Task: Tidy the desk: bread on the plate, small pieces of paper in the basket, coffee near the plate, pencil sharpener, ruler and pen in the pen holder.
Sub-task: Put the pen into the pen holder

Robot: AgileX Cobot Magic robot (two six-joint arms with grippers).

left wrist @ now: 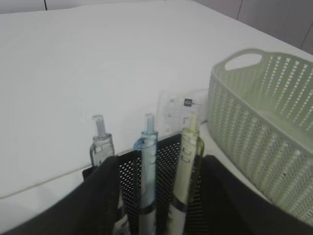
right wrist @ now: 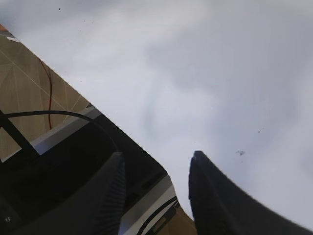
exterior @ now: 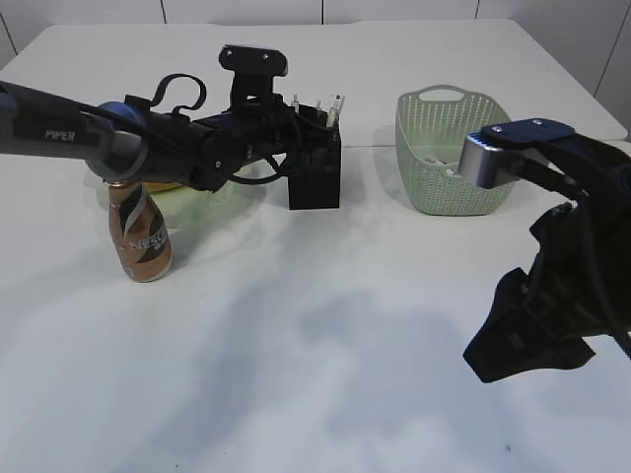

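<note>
My left gripper [exterior: 302, 126] hangs over the black mesh pen holder [exterior: 315, 172], jaws open. In the left wrist view its fingers [left wrist: 100, 196] flank a blue pen [left wrist: 148, 161] and a yellow-green pen [left wrist: 189, 152] standing in the holder [left wrist: 168, 156]. A clear grey pen [left wrist: 101, 143] stands just outside the left finger, and the clear ruler [left wrist: 178, 110] rises behind. The coffee bottle [exterior: 138, 235] stands in front of the pale plate [exterior: 197, 200], which the arm partly hides. My right gripper [exterior: 523, 345] is open and empty at the near right. The sharpener is hidden.
The green basket [exterior: 449, 148] stands right of the pen holder, close to the left gripper's right finger [left wrist: 230, 196]. The right gripper [right wrist: 156, 161] hangs above the table's edge [right wrist: 146, 147], with floor below. White tabletop [exterior: 315, 335] spreads between the arms.
</note>
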